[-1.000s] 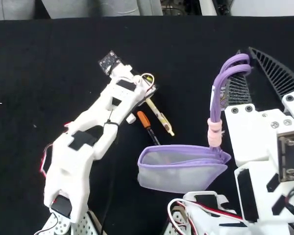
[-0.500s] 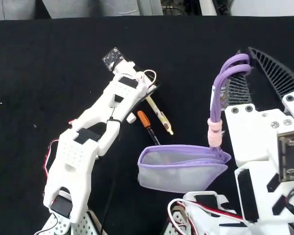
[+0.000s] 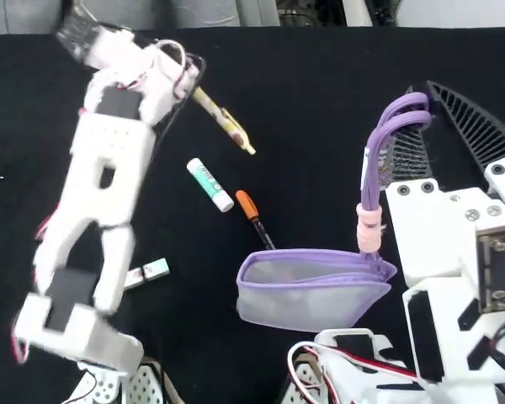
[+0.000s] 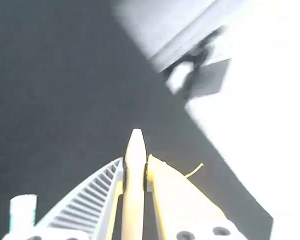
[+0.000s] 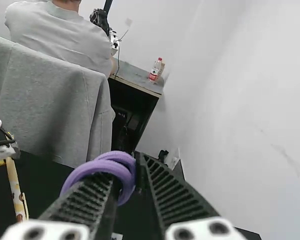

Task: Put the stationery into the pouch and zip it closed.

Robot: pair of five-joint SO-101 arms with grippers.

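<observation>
Between the left gripper's (image 4: pixel 135 167) two fingers sits a cream pen (image 4: pixel 133 200), pinched tight along its barrel, its tapered end poking out past the fingertips. In the high view that gripper (image 3: pixel 185 77) is up near the far left corner of the black table (image 3: pixel 320 101), and the pen (image 3: pixel 225 124) slants out of it toward the middle. The right gripper (image 5: pixel 133 172) is clamped on the purple strap (image 5: pixel 97 172) of the pouch. In the high view this gripper (image 3: pixel 419 93) holds the strap (image 3: pixel 371 172) upright above the pouch (image 3: pixel 307 307), which stands near the front edge with its mouth open. Between the two arms a white tube (image 3: pixel 210 185) with a green label lies flat. Just beside it an orange-capped pen (image 3: pixel 253 216) points its dark tip at the pouch's rim. A small white piece (image 3: pixel 151 271) lies partly under the left arm; what it is I cannot tell.
</observation>
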